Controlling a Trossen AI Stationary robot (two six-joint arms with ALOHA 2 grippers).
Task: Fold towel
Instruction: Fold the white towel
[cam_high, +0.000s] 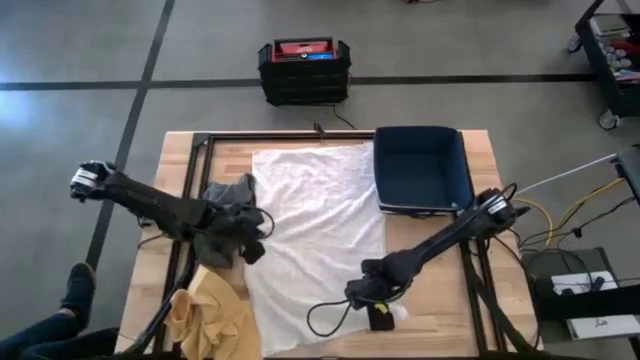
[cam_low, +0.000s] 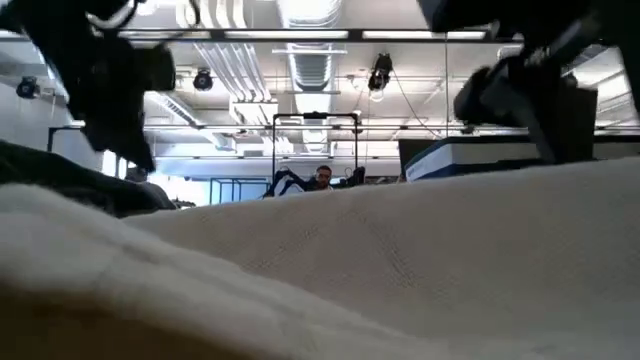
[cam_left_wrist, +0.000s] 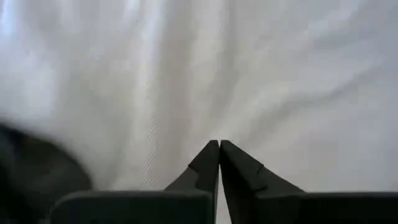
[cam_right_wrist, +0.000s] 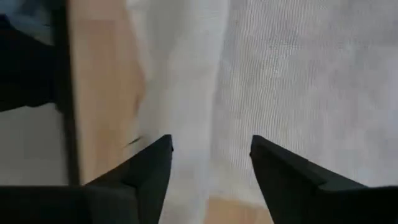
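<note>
A white towel (cam_high: 315, 240) lies spread flat on the wooden table (cam_high: 440, 300), and it fills the foreground of the low view (cam_low: 400, 270). My left gripper (cam_high: 252, 248) is shut and stands over the towel's left edge. In the left wrist view its closed fingertips (cam_left_wrist: 219, 145) point at the white cloth (cam_left_wrist: 186, 68). My right gripper (cam_high: 372, 296) is open near the towel's near right corner. Its two fingers (cam_right_wrist: 211, 149) stand over the towel, just inside its right edge (cam_right_wrist: 186, 93), with bare wood beside it. My left gripper points its shut fingertips down at the towel's surface (cam_left_wrist: 219, 124) near the left edge. I cannot tell whether they touch the cloth, and nothing shows between the fingers.
A dark blue bin (cam_high: 422, 170) stands at the far right of the table, against the towel's corner. A dark grey cloth (cam_high: 230, 200) and a yellow cloth (cam_high: 210, 315) lie left of the towel. A black cable loop (cam_high: 325, 318) on my right arm sticks out over the towel's near part.
</note>
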